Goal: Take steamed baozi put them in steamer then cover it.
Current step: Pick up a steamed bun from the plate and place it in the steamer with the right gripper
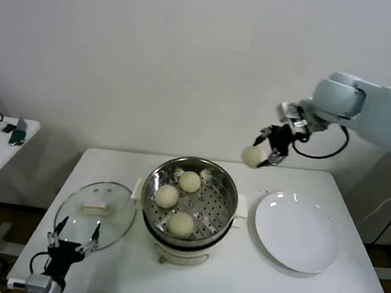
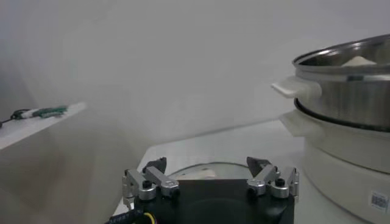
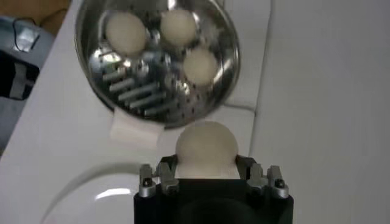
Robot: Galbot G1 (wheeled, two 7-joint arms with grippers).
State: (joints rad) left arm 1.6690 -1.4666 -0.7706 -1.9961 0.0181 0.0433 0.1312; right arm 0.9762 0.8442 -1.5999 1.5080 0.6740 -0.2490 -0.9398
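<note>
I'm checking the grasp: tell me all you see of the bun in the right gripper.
The bun is round, smooth and cream-white, like soft dough. The right gripper holds it by its sides, in the air above the table, between the steamer and the plate. Only the gripper touches it.

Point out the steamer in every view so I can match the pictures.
Head view: the steamer sits mid-table between the cover and the white plate.
Left wrist view: its steel wall and pot base fill the edge beyond the left gripper.
Right wrist view: seen from above, beyond the right gripper holding a baozi.
Shared landmark: the steamer's white side handle.
</note>
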